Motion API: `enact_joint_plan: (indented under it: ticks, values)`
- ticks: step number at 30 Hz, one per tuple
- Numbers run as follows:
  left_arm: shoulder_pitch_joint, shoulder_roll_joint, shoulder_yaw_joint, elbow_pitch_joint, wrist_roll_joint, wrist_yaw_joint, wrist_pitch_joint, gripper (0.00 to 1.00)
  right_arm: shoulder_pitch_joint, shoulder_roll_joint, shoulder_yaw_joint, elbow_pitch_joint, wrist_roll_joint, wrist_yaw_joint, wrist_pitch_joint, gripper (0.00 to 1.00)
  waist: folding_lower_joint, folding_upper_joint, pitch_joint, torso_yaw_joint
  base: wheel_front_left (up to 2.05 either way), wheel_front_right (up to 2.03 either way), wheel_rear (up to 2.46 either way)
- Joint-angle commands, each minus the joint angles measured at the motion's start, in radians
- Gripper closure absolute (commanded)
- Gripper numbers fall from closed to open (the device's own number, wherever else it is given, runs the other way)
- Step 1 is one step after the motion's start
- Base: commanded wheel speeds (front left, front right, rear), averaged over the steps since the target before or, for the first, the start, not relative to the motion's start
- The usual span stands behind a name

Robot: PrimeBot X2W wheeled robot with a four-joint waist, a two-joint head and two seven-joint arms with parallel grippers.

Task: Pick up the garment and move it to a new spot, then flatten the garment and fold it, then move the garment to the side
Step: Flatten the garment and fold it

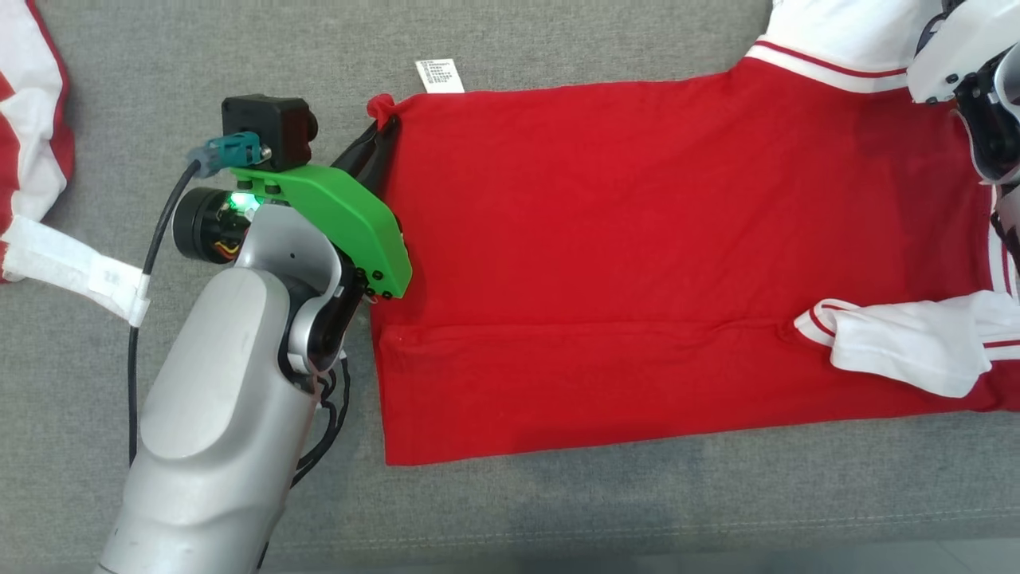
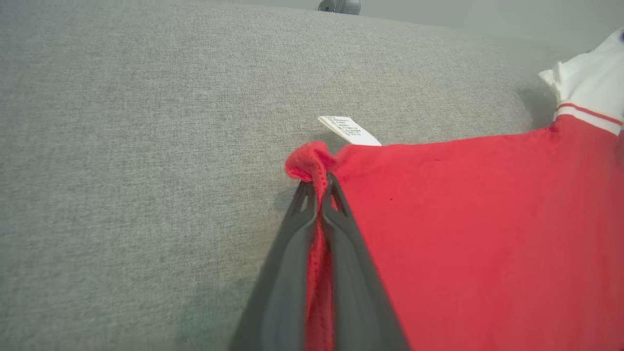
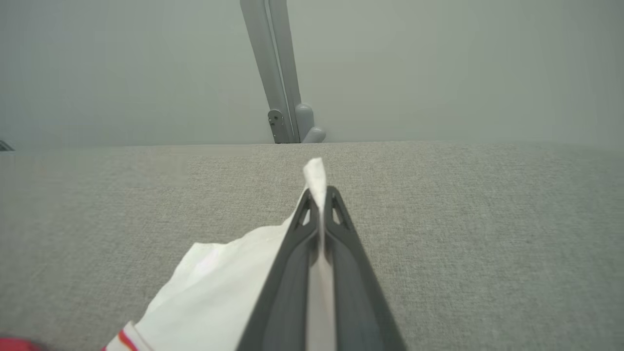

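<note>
A red garment point(image 1: 637, 263) with white, red-striped sleeves lies spread flat on the grey cloth surface. My left gripper point(image 1: 382, 123) is shut on its far left hem corner, and red cloth bunches between the fingers point(image 2: 319, 187) in the left wrist view. A white care label point(image 1: 439, 76) sticks out beside that corner. A white sleeve point(image 1: 900, 339) is folded over the red body at the right. My right gripper point(image 3: 319, 192) is shut on the white cloth of the other sleeve point(image 3: 214, 287). In the head view only its pale wrist point(image 1: 964, 72) is seen, at the top right corner.
Another red and white garment point(image 1: 32, 119) lies at the left edge, with a white strap point(image 1: 72, 267) near my left forearm. The surface's front edge point(image 1: 558, 550) runs along the bottom. A grey post point(image 3: 275, 73) stands beyond the far edge.
</note>
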Motion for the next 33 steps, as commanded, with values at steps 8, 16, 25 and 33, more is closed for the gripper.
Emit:
enact_joint_plan:
  ticks: [8,16,25,33]
  values:
    - [0.076,0.026,0.008,-0.037,-0.009,0.011,-0.021,1.0,0.148,-0.031,0.005,-0.163,0.079,-0.001,-0.06,1.0,0.0,0.0114,-0.079,-0.057,0.0,0.0,0.0]
    - [0.198,0.048,0.028,-0.108,-0.041,0.023,-0.053,1.0,0.413,-0.033,-0.091,-0.355,0.146,-0.001,-0.09,1.0,0.0,0.0114,-0.137,-0.092,0.0,0.0,0.0]
    - [0.401,0.082,0.056,-0.181,-0.079,0.058,-0.069,1.0,0.766,0.082,-0.196,-0.579,0.127,-0.001,-0.046,1.0,0.0,0.0114,-0.187,-0.129,0.0,0.0,0.0]
    - [0.486,0.082,0.069,-0.197,-0.112,0.045,-0.109,1.0,0.854,0.144,-0.24,-0.649,0.054,-0.001,0.016,1.0,0.0,0.0114,-0.207,-0.149,0.0,0.0,0.0]
